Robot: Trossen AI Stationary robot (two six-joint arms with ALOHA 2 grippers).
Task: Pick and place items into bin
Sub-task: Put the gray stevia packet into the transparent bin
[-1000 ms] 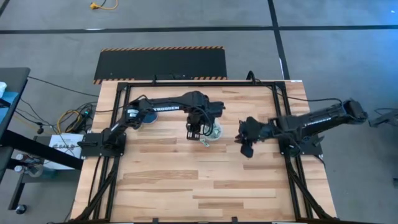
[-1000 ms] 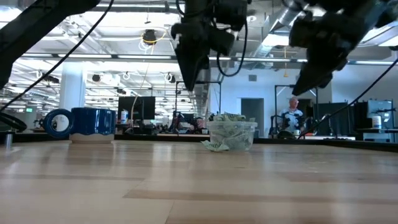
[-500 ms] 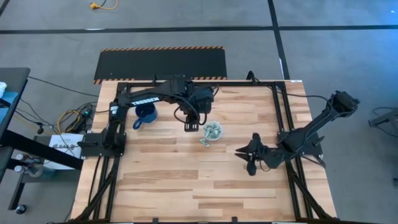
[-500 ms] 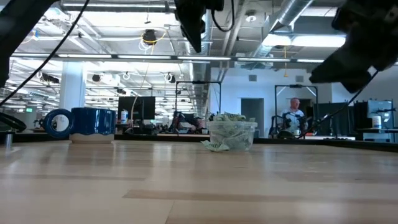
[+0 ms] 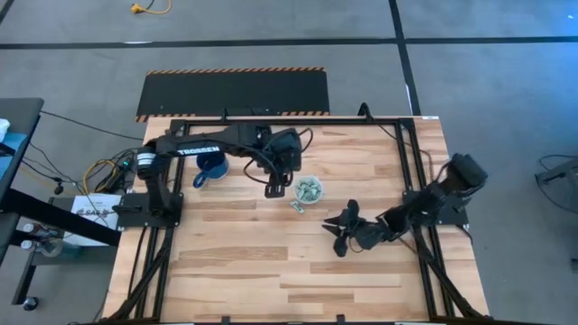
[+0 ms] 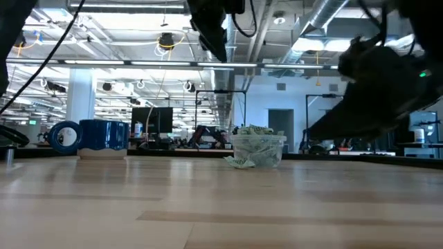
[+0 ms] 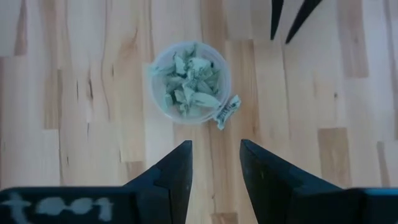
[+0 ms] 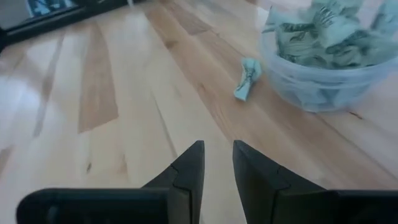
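The clear cup [image 5: 310,190] [image 6: 258,151] stands on the table, heaped with pale green-and-white wrapped pieces [image 7: 188,79]. One wrapped piece [image 5: 296,207] [image 7: 227,112] [image 8: 247,78] lies on the wood beside the cup's base, toward the near-left. My left gripper [image 7: 216,152] [image 5: 275,188] hangs high over the table just left of the cup, open and holding nothing. My right gripper [image 8: 217,155] [image 5: 340,238] sits low, to the near-right of the cup, pointing at the loose piece. Its fingers are a narrow gap apart with nothing between them.
A dark blue handled mug [image 5: 209,167] [image 6: 104,135] stands far-left of the cup, under the left arm. Black frame rails [image 5: 411,171] run along the table's left, right and far sides. Bare wood [image 5: 253,262] stretches across the near half.
My left gripper has risen from beside the cup. My right gripper has swung down toward the near edge, then leftward toward the loose piece, ending low over the table. The cup and the loose piece have stayed put.
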